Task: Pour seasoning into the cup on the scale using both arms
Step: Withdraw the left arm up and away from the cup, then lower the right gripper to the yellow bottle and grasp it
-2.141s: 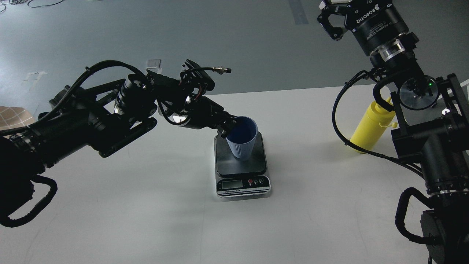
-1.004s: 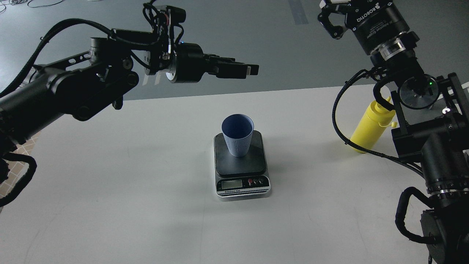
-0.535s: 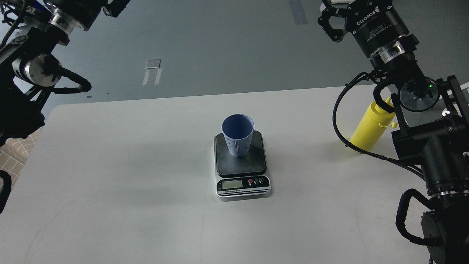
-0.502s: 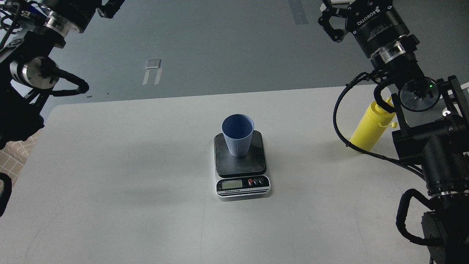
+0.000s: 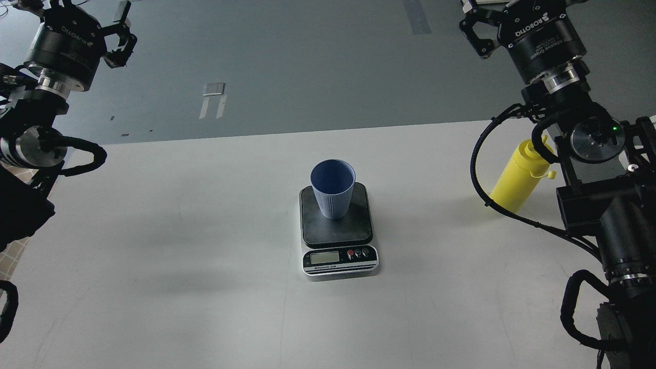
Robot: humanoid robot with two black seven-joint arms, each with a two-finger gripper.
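The cup (image 5: 332,188) stood upright on the scale (image 5: 338,231) at table (image 5: 205,287) centre; the seasoning (image 5: 520,176) stood well apart at the right edge. The left gripper (image 5: 77,10) and right gripper (image 5: 505,7) were raised, grasping nothing; their fingers were wide open.

A white table (image 5: 205,287) with a rounded far-left corner fills the lower part of the head view; its matte surface carries soft grey shadows. Beyond its far edge lies a smooth grey floor (image 5: 307,66) with a dull sheen. On the floor are pale tape strips (image 5: 213,100) and a darker tape strip (image 5: 416,15). A patch of tiled flooring (image 5: 9,256) shows at the left edge.
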